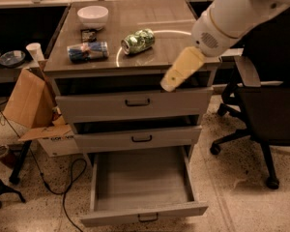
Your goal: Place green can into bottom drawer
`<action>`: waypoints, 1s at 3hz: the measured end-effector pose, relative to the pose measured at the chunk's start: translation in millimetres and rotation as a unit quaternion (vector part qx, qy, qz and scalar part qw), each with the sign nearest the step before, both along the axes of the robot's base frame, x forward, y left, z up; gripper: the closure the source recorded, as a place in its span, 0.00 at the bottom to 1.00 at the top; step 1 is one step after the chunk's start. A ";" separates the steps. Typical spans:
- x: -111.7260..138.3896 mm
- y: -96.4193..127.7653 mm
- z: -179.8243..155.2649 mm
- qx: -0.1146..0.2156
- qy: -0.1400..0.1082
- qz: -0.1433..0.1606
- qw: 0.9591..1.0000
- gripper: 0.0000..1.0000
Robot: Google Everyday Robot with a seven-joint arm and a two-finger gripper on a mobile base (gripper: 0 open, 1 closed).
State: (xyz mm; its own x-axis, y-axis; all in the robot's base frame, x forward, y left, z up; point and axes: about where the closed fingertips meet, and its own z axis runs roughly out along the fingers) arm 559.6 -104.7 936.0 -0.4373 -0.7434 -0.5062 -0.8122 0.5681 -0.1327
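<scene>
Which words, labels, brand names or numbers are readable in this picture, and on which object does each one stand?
No text can be read with certainty.
Box on the floor left of the cabinet: dark printed letters, partly hidden and too blurred to read.
Green can: speckled pattern only, nothing legible.
Blue packet: print too blurred.
Gripper, at the cabinet's top right front: no marking.
Bottom drawer: no label.

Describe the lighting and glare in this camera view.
Camera view: a bright curved glare arc crosses the grey cabinet top beside the small green speckled can; the deep open bottom drawer is evenly lit; the pale yellow gripper hangs before the cabinet's right front edge.
</scene>
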 end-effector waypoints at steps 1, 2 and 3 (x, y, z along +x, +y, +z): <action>49.7 33.1 19.6 0.047 -0.046 -0.061 0.996 0.00; 52.1 35.7 23.3 0.064 -0.044 -0.084 0.993 0.00; 51.2 35.6 23.0 0.063 -0.044 -0.082 0.994 0.00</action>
